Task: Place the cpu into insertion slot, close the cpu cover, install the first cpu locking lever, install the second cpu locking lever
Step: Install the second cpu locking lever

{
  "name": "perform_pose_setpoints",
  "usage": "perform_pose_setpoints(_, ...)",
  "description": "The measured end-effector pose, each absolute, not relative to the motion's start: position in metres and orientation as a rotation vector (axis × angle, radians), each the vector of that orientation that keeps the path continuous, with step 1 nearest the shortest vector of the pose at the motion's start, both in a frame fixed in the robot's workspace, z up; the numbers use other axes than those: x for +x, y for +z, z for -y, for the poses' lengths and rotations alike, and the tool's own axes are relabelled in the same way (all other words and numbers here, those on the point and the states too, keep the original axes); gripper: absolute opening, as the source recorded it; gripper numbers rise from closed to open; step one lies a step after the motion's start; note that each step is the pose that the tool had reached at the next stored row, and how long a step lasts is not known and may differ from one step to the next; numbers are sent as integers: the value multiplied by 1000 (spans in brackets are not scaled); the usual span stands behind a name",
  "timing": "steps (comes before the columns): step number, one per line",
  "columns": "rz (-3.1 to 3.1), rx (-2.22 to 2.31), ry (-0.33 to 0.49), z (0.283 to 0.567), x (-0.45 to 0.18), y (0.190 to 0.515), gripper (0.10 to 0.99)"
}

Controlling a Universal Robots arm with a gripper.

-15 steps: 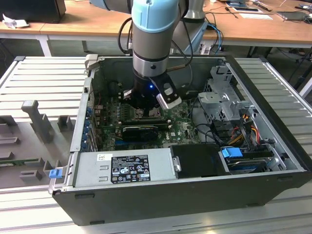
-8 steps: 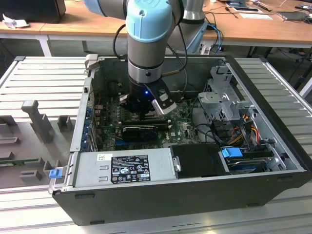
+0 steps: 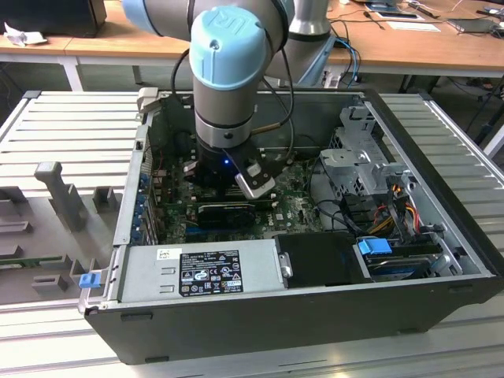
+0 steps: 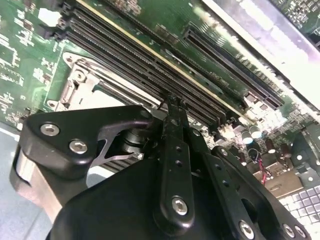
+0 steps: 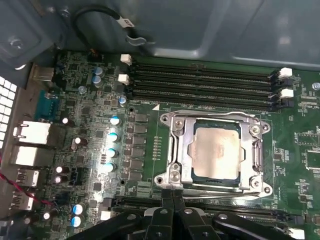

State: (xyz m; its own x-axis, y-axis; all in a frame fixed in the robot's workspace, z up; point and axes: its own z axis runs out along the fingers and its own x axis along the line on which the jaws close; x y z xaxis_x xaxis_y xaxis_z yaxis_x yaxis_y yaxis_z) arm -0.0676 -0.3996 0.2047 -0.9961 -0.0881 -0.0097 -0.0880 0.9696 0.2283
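Note:
The cpu (image 5: 216, 152) lies flat in its socket on the green motherboard, grey metal top up. The cpu cover (image 5: 176, 145), a silver metal frame, is down around it. A thin wire lever (image 5: 225, 188) runs along the socket edge nearest my gripper; another wire (image 5: 215, 114) lies along the edge by the memory slots. My gripper (image 5: 172, 191) is shut, its black fingertips pressed together at the corner of the socket beside that near lever. In the second wrist view the gripper (image 4: 172, 102) points down at the socket's edge (image 4: 85, 82). I cannot tell whether the tips pinch the lever.
In the exterior view the arm's wrist (image 3: 228, 94) reaches down into the open computer case (image 3: 260, 315). Black memory slots (image 5: 200, 82) border the socket. A long black card (image 3: 227, 211), the power supply (image 3: 201, 272), a drive cage (image 3: 362, 157) and loose cables (image 3: 386, 209) surround the work area.

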Motion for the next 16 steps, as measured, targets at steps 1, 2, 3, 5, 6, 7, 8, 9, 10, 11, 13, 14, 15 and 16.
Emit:
perform_pose_setpoints(1,3117,139,-366,400,-69,205,106)
perform_pose_setpoints(2,3116,140,-374,400,-70,204,106)
perform_pose_setpoints(3,3115,140,-381,400,-71,204,106)
perform_pose_setpoints(5,3115,140,-385,399,-75,203,106)
perform_pose_setpoints(6,3115,140,-388,400,-75,203,106)
perform_pose_setpoints(7,3114,140,-396,399,-75,201,106)
perform_pose_setpoints(8,3113,140,-405,399,-75,200,106)
perform_pose_setpoints(9,3112,140,-410,398,-75,200,106)
perform_pose_setpoints(10,3112,140,-415,398,-75,199,106)
perform_pose_setpoints(11,3111,140,-424,397,-75,199,106)
perform_pose_setpoints(13,3109,140,-436,395,-75,198,106)
perform_pose_setpoints(14,3109,140,-439,395,-75,197,106)
perform_pose_setpoints(15,3109,140,-445,395,-75,196,106)
perform_pose_setpoints(16,3108,140,-448,395,-75,196,106)
